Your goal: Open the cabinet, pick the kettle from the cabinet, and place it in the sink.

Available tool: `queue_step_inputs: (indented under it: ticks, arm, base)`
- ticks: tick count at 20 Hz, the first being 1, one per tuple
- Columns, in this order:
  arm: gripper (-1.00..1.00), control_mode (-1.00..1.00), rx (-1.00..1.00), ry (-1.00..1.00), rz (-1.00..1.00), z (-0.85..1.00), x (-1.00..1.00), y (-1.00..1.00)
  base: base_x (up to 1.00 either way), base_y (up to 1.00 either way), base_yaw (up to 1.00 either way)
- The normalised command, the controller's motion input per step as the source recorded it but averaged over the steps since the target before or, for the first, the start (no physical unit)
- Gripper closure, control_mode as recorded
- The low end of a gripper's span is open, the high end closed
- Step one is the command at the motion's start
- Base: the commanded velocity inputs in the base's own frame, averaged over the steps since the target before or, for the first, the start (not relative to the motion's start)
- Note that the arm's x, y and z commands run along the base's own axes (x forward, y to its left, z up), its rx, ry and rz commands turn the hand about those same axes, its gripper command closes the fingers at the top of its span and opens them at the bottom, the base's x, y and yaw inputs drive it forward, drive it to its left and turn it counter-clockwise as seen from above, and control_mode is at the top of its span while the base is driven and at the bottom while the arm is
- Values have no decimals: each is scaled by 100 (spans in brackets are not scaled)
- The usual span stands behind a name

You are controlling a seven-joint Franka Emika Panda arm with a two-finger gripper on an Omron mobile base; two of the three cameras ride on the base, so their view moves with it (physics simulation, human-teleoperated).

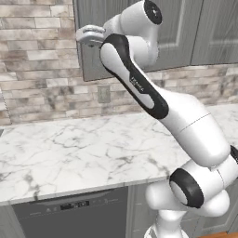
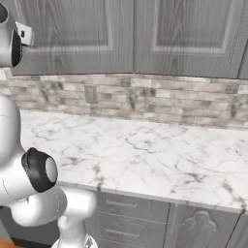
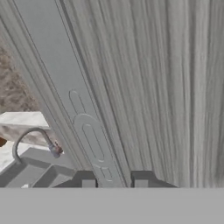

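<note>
gripper [image 3: 114, 180] nearly closed (straddling handle [image 3: 92, 140]) — cabinet [image 3: 175, 87]

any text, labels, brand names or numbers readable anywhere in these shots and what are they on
No text can be read in any of the three views.
Black band of the white robot arm: a small pale mark, too blurred to read.
Dark dishwasher control strip under the white marble counter: tiny pale marks, too small to read.
Grey wood-grain wall cabinet door: no lettering.
Grey wall outlet plate on the brick backsplash: no lettering.
</note>
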Motion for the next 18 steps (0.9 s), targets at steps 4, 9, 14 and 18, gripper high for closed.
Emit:
queue_step_inputs:
  ticks: [4, 9, 14, 18]
  arm:
    - [100, -100, 0, -3, 21, 0, -64, -4]
    - [100, -100, 0, 0, 16, 0, -63, -7]
    - [100, -100, 0, 0, 14, 0, -62, -13]
    - [100, -100, 0, -1, 12, 0, -61, -20]
  base:
    - [0, 0, 0]
    - [0, 0, 0]
    - [0, 0, 0]
    - [0, 0, 0]
